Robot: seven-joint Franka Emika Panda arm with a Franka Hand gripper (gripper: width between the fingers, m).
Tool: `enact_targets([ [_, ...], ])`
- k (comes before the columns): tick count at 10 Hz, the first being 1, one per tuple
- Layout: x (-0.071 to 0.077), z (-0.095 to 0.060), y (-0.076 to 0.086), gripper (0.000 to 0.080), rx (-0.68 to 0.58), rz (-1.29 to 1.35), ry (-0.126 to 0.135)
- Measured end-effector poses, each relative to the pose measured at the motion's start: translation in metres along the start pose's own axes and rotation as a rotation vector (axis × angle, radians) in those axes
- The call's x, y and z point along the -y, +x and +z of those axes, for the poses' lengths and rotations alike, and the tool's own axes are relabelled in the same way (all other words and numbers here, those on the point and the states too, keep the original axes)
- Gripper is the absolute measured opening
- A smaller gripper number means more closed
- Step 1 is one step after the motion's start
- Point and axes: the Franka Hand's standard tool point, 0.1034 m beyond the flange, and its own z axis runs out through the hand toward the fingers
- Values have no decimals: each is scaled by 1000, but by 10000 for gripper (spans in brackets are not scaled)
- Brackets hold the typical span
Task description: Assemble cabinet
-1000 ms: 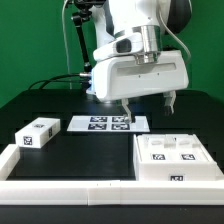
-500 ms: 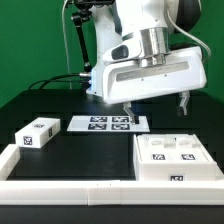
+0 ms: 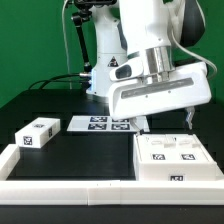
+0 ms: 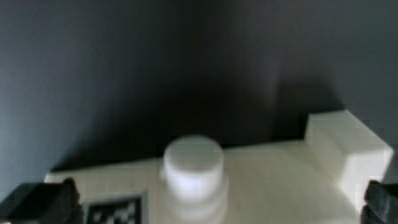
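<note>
Lying at the lower right of the exterior frame: cabinet body (image 3: 176, 160), a wide white plastic box flat on the black bench (image 3: 80, 150), tags facing up, just beside the border rail (image 3: 60, 186) running along the frame's lower edge. At lower left, well apart from the body, a small white block (image 3: 36, 133) with tags of its own; between the two and further back, the marker board (image 3: 108, 123). Hovering above the body's far edge with jaws spread wide and empty, one fingertip (image 3: 190, 118) clear of everything, nothing clamped. Seen from the wrist: a rounded white peg (image 4: 192, 168) standing up from the body's pale surface, a raised blocky corner (image 4: 349, 142) near it, part of a tag (image 4: 111, 212) too blurred to read. Judged stiff and hard, not fragile, probably light for its bulk if hollow as it looks; smooth and likely slippery under the pads. Too wide to span whole, so better to pinch a wall or raised edge, or simply to slide it flat along the bench against the rail. Best not to use the peg as a handle: round, slick, apt to twist. For the small block, grip across the short faces, low and square.
</note>
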Motion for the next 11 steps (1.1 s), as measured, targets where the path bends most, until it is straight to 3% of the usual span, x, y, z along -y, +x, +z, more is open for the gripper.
enact_targets([
  [3,-8,23,-7,797,-23,-10,2],
  [7,-14,33,5,797,-45,-9,4],
  [9,-17,34,6,539,-42,-7,3],
  [10,-16,35,6,539,-42,-9,4],
  [11,-17,34,5,364,-41,-13,3],
])
